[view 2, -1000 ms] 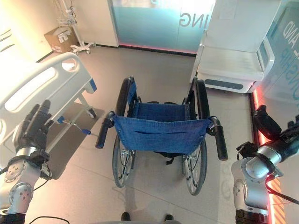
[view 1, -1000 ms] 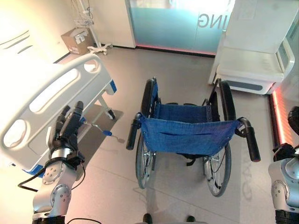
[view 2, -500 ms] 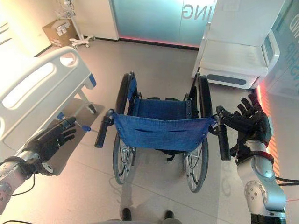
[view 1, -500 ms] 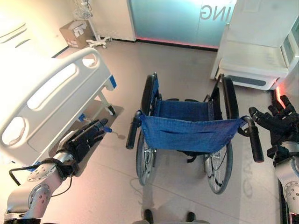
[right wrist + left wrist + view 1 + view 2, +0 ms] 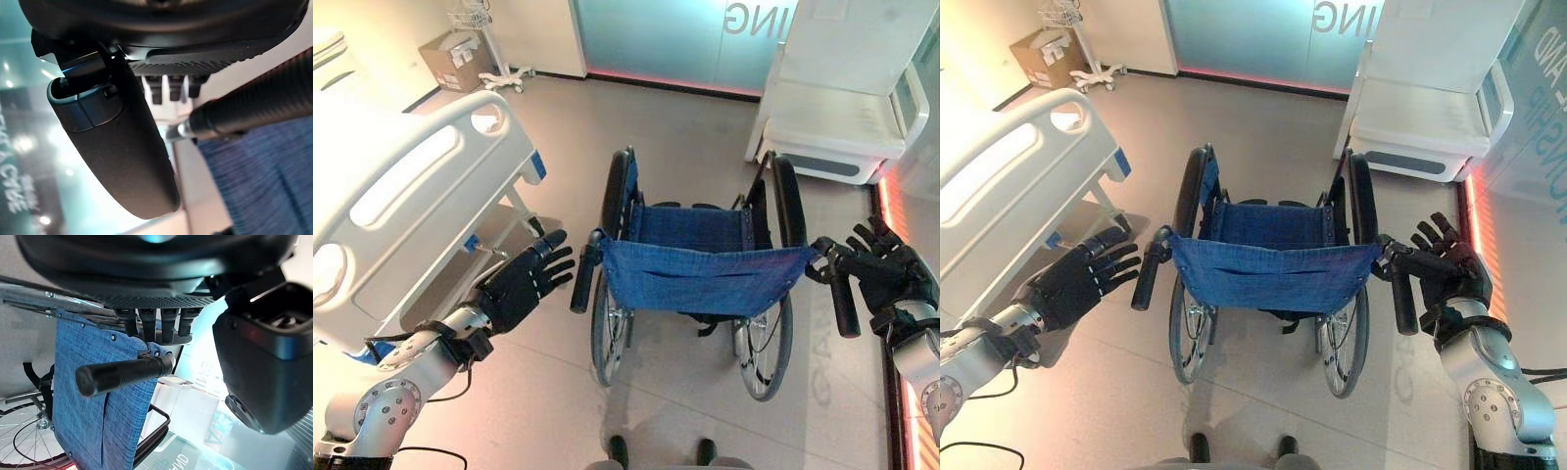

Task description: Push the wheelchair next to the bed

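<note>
While standing on the grey floor [image 5: 685,137] with its back toward the camera, the wheelchair [image 5: 700,279] with blue fabric seat and backrest is sitting just to the right of the bed [image 5: 401,201], apart from it. Its left push handle [image 5: 582,279] is lying just beside the left hand [image 5: 524,286], whose fingers are spreading straight and apart, not closing on it. Its right push handle [image 5: 843,299] is lying against the right hand [image 5: 886,276], fingers likewise splaying open around the grip. Beyond the wheelchair, a white chair [image 5: 847,117] is standing by a glass partition [image 5: 656,39]; a cardboard box [image 5: 450,61] is resting in the far left corner.
</note>
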{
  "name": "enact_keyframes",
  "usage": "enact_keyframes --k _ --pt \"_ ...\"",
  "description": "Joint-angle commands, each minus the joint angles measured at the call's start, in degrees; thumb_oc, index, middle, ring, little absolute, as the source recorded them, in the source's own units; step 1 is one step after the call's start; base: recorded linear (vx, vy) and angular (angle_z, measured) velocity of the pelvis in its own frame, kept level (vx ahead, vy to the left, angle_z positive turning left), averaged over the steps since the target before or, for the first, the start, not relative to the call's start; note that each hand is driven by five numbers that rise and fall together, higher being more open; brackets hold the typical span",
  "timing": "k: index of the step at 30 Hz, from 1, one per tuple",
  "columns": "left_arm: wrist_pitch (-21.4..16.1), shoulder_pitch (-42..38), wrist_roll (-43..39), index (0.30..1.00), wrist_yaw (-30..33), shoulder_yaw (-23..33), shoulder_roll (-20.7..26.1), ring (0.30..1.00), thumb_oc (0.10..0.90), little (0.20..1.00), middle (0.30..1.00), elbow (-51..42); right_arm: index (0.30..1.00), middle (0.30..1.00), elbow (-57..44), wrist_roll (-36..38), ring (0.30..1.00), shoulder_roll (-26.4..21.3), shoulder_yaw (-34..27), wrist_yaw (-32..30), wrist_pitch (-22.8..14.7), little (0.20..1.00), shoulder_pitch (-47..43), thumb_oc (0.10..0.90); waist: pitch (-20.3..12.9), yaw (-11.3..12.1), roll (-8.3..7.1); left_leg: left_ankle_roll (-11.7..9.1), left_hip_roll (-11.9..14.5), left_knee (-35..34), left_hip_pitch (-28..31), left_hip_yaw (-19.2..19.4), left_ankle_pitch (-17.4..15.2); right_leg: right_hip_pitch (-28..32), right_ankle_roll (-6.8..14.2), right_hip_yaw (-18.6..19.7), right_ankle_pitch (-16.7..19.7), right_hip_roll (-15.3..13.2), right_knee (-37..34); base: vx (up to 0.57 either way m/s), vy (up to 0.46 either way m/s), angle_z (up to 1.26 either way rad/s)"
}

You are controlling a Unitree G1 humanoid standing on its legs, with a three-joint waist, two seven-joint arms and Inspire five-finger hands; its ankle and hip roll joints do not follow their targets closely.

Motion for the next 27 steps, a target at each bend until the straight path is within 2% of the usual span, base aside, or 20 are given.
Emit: enact_keyframes --k 1,2,9,18,23,24,27 --pt "-3.5 -6.2 -1.0 0.9 0.1 1.9 5.8 0.9 0.8 0.9 0.9 -1.6 0.9 0.9 -5.6 3.7 0.9 -7.2 -1.7 0.6 -0.9 0.9 -4.0 0.8 -3.4 -1.1 -1.38 -1.6 1.0 0.2 1.2 2.3 -1.6 -0.7 0.9 0.1 1.7 -1.6 1.0 0.0 0.0 0.0" --pt "-3.3 -6.0 -0.9 0.9 -0.3 1.7 6.3 0.9 0.8 0.9 0.9 -1.5 0.9 0.9 -5.7 2.5 0.9 -7.5 -1.2 1.4 0.4 0.9 -3.2 0.8 -3.4 -1.1 -1.44 -1.7 1.0 0.2 1.1 2.3 -1.5 -0.7 0.9 0.0 1.7 -1.6 0.9 0.0 0.0 0.0" --pt "-3.9 -4.5 -1.1 0.9 -1.1 2.3 9.0 0.9 0.8 0.9 0.9 -0.8 0.9 0.9 -5.2 -0.7 0.9 -10.1 0.4 2.7 3.3 0.9 -1.8 0.8 -3.0 -0.9 -1.32 -1.8 1.0 0.2 1.1 2.5 -1.0 -0.5 0.7 -0.1 1.8 -1.4 0.9 0.0 0.0 0.0" --pt "-3.1 -4.9 -0.1 0.9 -2.6 0.5 12.3 0.9 0.8 0.9 0.9 -0.7 0.9 0.9 -2.4 -3.1 0.9 -14.0 1.5 0.7 6.6 0.9 -1.8 0.8 -2.8 -0.9 -1.27 -2.0 1.2 0.3 0.8 2.5 -0.6 -0.6 0.7 -0.5 1.7 -1.2 1.1 0.0 0.0 0.0" --pt "-3.7 -5.0 -0.1 0.9 -3.3 0.4 13.9 0.9 0.8 0.9 0.9 -0.2 0.9 0.9 -1.1 -2.0 0.9 -15.0 1.9 -0.7 5.7 0.9 -2.3 0.8 -2.5 -0.8 -1.17 -2.0 1.3 0.6 0.7 2.5 -0.4 -0.7 0.6 -0.5 1.7 -1.2 1.3 0.0 0.0 0.0" --pt "-3.9 -5.1 1.6 0.9 -3.9 0.3 14.6 0.9 0.8 0.9 0.9 -0.1 0.9 0.9 -1.0 0.4 0.9 -15.3 2.5 -0.8 4.0 0.9 -3.1 0.8 -2.5 -0.7 -1.09 -2.0 1.3 0.6 0.8 2.5 -0.4 -0.6 0.6 -0.6 1.8 -1.2 1.2 0.0 0.0 0.0" --pt "-4.1 -5.4 3.7 0.9 -5.3 -0.2 15.8 0.9 0.8 0.9 0.9 0.0 0.9 0.9 -1.6 1.8 0.9 -15.8 3.3 -0.8 3.5 0.9 -4.2 0.8 -2.5 -0.7 -1.02 -2.1 1.2 0.6 0.7 2.4 -0.3 -0.6 0.7 -0.5 1.9 -1.2 1.1 0.0 0.0 0.0"
